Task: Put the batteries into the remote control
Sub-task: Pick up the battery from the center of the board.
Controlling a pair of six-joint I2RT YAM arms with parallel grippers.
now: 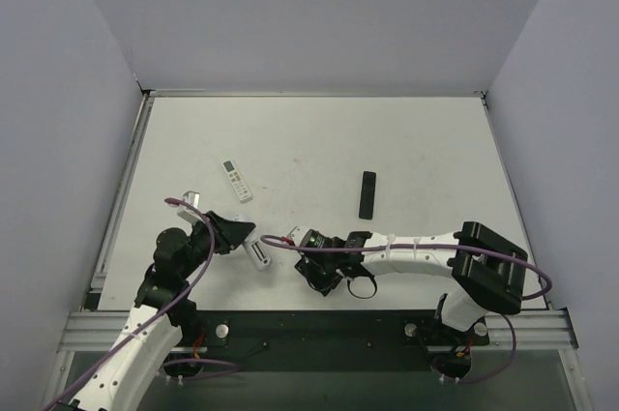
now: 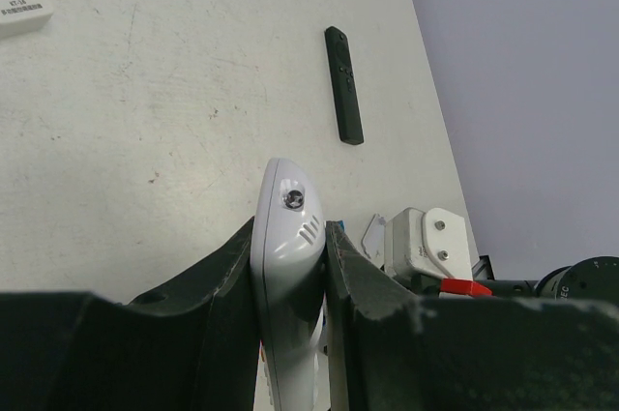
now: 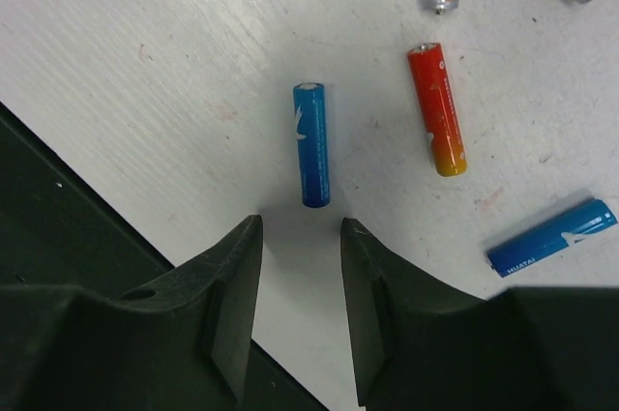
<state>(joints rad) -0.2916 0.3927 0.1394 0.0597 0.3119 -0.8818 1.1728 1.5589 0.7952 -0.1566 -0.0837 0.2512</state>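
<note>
Zero cells loaded by the look of it: both batteries (image 3: 310, 144) lie loose on the table (image 3: 145, 63) close to its near edge, around the middle. One sits just ahead of the right gripper (image 3: 301, 227), the second blue cell (image 3: 551, 237) off to one side. Remote control (image 2: 287, 198) is further left along the same edge, pinched edgewise by the left gripper (image 2: 290, 247). Right jaws are spread with nothing between them. The recess is open. Red cell (image 3: 437, 108) lies beside the blue ones. Black remote (image 1: 368, 194) and other white remote (image 1: 236, 180) sit mid-table. Both picks and both insertions are left.
</note>
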